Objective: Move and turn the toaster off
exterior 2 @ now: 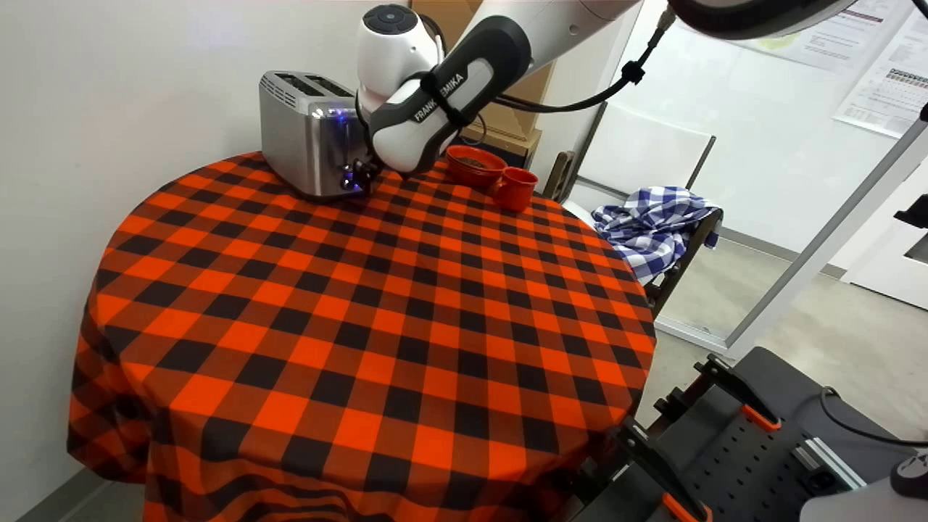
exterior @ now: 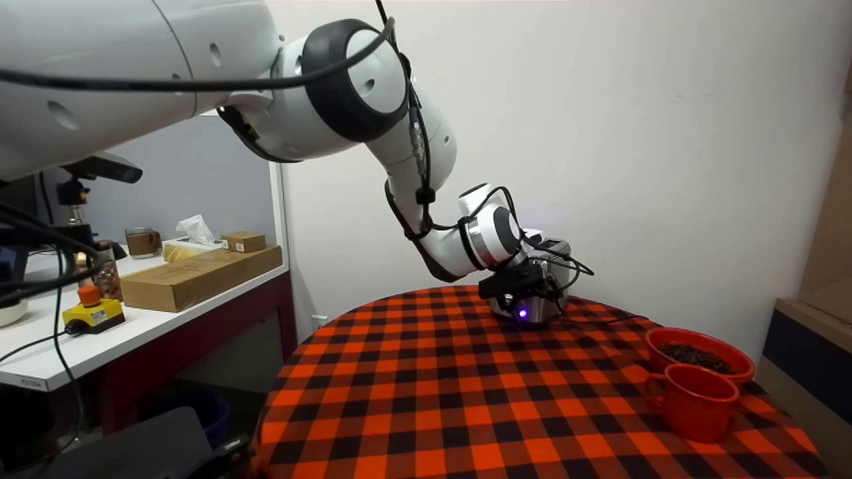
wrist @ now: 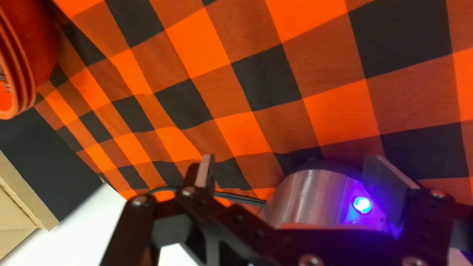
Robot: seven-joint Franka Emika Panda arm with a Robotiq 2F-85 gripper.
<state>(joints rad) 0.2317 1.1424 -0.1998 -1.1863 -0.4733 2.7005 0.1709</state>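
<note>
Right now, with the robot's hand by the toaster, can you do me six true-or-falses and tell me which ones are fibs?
1. The toaster stands on a checked tablecloth. True.
2. The gripper is pinched shut. False: its fingers stand apart.
3. A bluish light shows at the toaster's end. True.
4. The red bowl is empty. False: small dark bits lie in it.
5. The toaster's top has two slots. True.
6. The red mug stands inside the bowl. False: it is beside it.
</note>
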